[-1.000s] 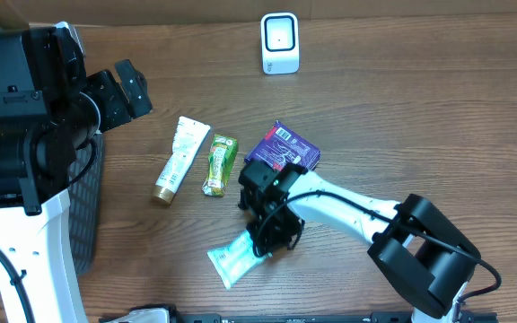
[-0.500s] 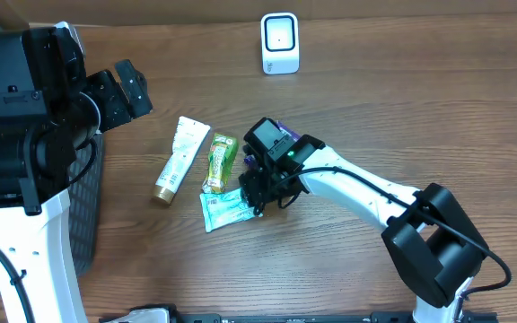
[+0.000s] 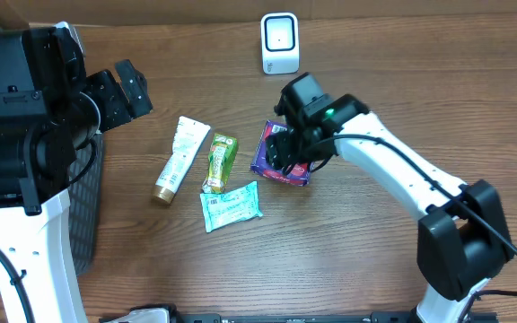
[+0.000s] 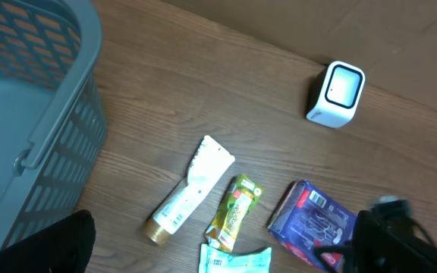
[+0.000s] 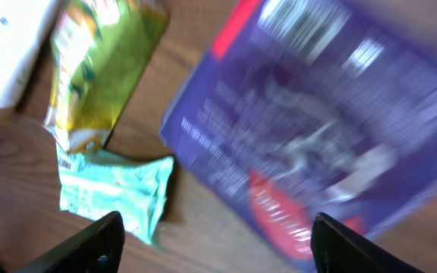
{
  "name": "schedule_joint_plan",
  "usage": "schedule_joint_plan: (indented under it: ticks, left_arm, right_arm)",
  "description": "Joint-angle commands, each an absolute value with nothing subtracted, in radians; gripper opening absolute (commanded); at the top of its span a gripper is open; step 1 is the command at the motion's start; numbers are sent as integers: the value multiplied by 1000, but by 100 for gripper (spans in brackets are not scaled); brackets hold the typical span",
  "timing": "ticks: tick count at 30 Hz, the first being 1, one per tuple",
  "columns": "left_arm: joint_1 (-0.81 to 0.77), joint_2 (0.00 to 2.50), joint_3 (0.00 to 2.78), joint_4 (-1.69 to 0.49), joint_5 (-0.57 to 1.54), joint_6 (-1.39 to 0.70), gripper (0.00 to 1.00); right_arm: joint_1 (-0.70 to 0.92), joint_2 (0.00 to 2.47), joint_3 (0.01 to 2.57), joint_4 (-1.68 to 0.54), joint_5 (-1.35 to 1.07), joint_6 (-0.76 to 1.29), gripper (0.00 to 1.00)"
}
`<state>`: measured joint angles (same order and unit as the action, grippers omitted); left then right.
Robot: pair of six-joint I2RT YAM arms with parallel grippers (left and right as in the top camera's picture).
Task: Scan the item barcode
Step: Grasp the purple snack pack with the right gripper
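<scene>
Roughly at the middle of the desk (image 3: 420,72), the right claw (image 5: 217,224) hangs over a purple package (image 3: 272,152), its two fingers (image 5: 97,239) spread wide with nothing pinched between them. The wrist view there is blurred, and whether the claw touches the package cannot be told. The package lies flat on the wood with a white barcode label (image 4: 319,201) at its far end, facing up. Just below and to the left of it lies a mint-green packet (image 3: 231,206), flat and apart from the claw. Its upper edge is close to the foot of a green-and-yellow sachet (image 3: 221,163). Beside the sachet lies a white tube (image 3: 178,159) with its gold cap pointing toward the near edge. The scanner (image 3: 279,42), a small white block with a dark window, stands upright near the far edge, well apart from the purple package and from all the other goods. The left claw (image 3: 128,90) is held above the desk's left side, near the tube's crimped end but not touching it; it stands spread and grips nothing. A grey mesh basket (image 4: 29,114) sits at the left edge of the desk, beside the left arm.
</scene>
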<state>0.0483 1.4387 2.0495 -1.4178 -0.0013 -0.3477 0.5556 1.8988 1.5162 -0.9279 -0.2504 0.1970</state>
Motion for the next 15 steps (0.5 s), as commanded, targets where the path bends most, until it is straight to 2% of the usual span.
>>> schedule_joint_plan:
  ticks: [1, 3, 7, 15]
  left_arm:
    - [52, 1445, 2063, -1417, -7, -337, 99]
    - [52, 1445, 2063, -1417, -7, -337, 100]
    - [52, 1446, 2063, -1414, -10, -336, 100]
    - [52, 1453, 2063, -1409, -11, -336, 100]
  right_arm:
    - [528, 1866, 1538, -930, -169, 86, 80]
    - [519, 1866, 1538, -929, -107, 171, 80]
    - [492, 1866, 1529, -956, 3, 504, 80]
    - [426, 1867, 1463, -903, -204, 543, 80]
